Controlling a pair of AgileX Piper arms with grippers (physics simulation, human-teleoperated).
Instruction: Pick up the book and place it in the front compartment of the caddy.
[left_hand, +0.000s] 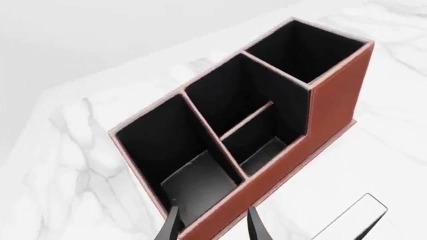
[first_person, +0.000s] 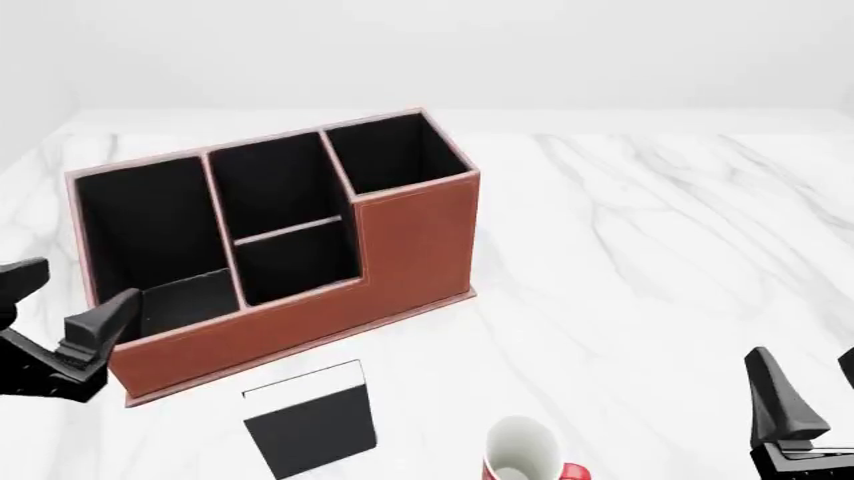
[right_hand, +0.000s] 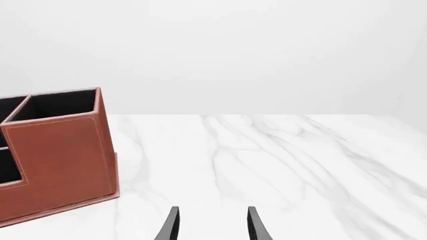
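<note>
Near the table's front edge, the book (first_person: 315, 420) stands upright beside the caddy (first_person: 400, 250).
Its bottom is cut off; long axis runs roughly left to right. Left gripper (left_hand: 212, 226) and right gripper (right_hand: 211, 224) gape, empty.

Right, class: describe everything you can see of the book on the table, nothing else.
The book is thin, small and rectangular, with a matte black cover and a white strip of page edges along its top. It stands upright and closed on the white marble table, just in front of the reddish-brown organizer and apart from it, left of the mug. Its edges sit slightly askew to the organizer's front wall. Nothing touches it but the table; neither end effector holds it.
</note>
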